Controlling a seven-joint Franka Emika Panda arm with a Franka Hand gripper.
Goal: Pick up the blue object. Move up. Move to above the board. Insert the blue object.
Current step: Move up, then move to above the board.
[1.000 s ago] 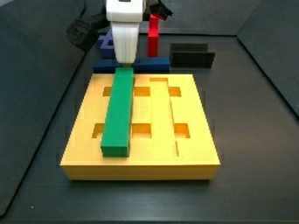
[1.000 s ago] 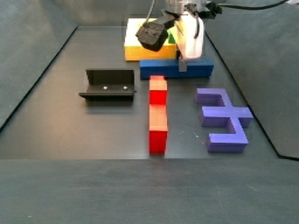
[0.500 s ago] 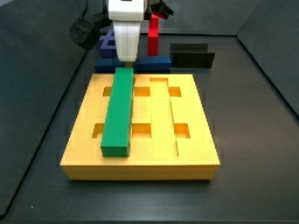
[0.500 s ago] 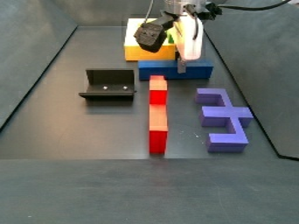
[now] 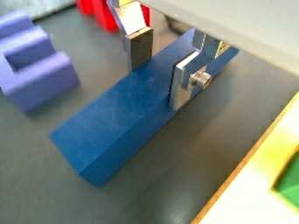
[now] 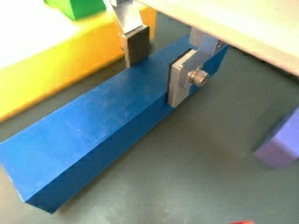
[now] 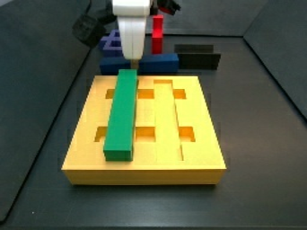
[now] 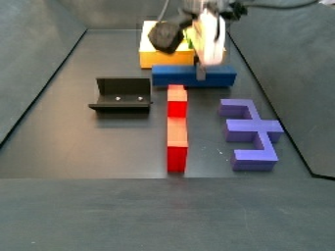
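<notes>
Blue and long, the blue object is held just above the counter near its far edge, just beside the end of the board; its long side runs along that end. The hand sits right over it, with one finger on each long side; it is already squeezing.

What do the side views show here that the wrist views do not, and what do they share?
Only the side views show the board's grooves and holes, the green bar lying in it, the fixture, and the whole red bar. Only the wrist views show the end effector's silver fingers straddling the blue object, one on each side. Both show the blue object held just above the floor beside the board and the purple block.
</notes>
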